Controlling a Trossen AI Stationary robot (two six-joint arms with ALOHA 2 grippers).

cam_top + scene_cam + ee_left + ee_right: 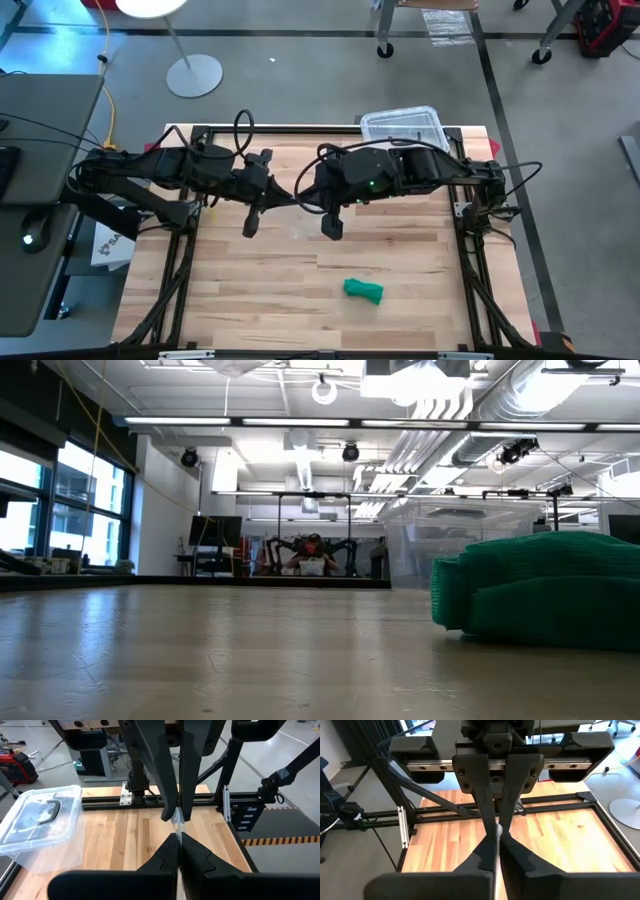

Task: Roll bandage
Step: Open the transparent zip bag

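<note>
Overhead, the green bandage (363, 290) lies bunched on the worktop (260, 280) near its front edge, well apart from both grippers. Left gripper (250, 227) and right gripper (331, 226) hover mid-worktop, fingers pressed together on thin clear plastic. Risk: a loose, crumpled bundle may slide or unravel when pinched.

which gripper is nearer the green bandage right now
Right. The right gripper hangs just up-table of the bandage, jaws shut on thin clear plastic. The left gripper is farther off to the left, also shut, holding thin clear plastic.
</note>
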